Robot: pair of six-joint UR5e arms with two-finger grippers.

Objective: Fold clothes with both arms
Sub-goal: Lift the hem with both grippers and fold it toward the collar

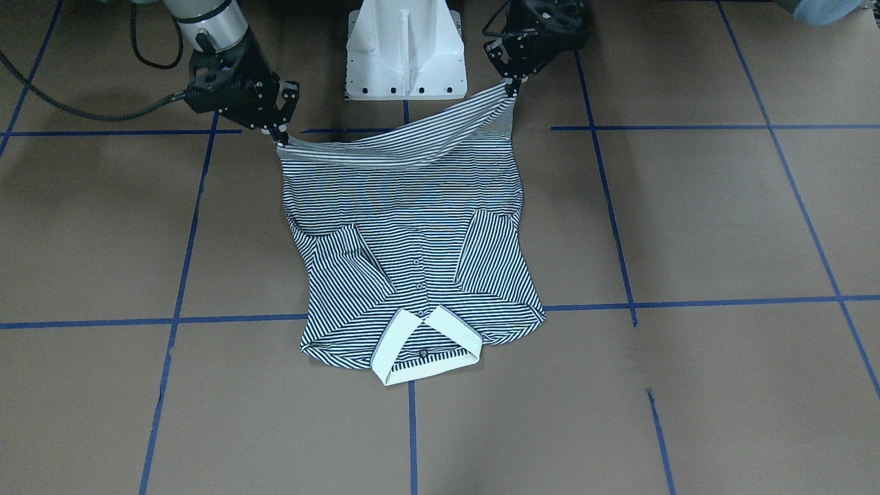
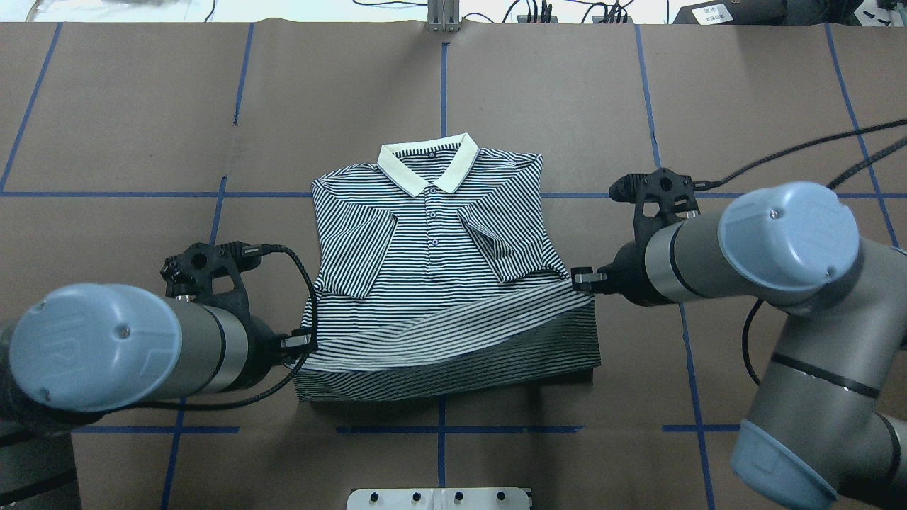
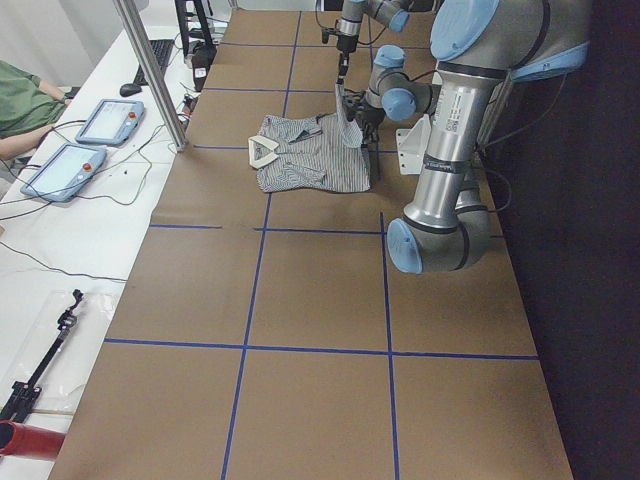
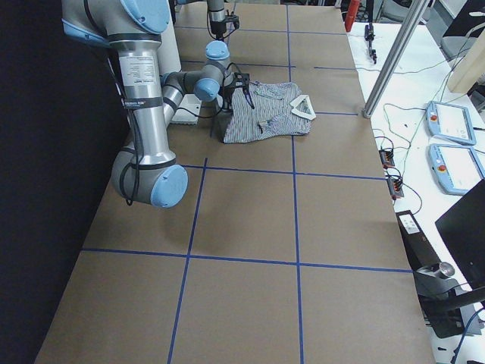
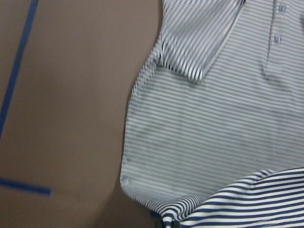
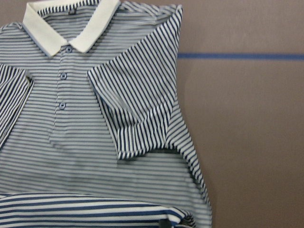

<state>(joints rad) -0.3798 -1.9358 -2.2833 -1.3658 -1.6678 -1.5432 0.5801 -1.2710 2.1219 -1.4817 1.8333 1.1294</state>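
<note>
Facing the robot, the polo shirt [image 1: 412,240] lies mid-frame on the brown-paper tabletop [image 1: 722,220], with its cream collar [image 1: 397,344] toward the bottom edge. A small dark tag [image 1: 423,354] sits inside the collar, its print too small to read. The hem is lifted at the top. The right hand [image 1: 278,137], upper left, is clenched on one hem corner and the left hand [image 1: 512,84], upper right, on the other. A white pedestal [image 1: 405,55] stands between them. Blue tape lines [image 1: 687,301] cross the paper in a grid.

From overhead, the shirt is central with the collar pointing up and both sleeves folded in over the chest. The raised hem sags between the two hands.

From the left end, a white bench runs along the left edge and carries two blue-edged pendants [image 3: 62,170]. A person's green sleeve [image 3: 25,100] shows at the upper left.

From the right end, a metal post [image 4: 394,61] rises at the upper right.

The left wrist view is blurred: stripes, a sleeve edge, and two buttons at the upper right.

The right wrist view shows the collar at the upper left, with three placket buttons below it.
</note>
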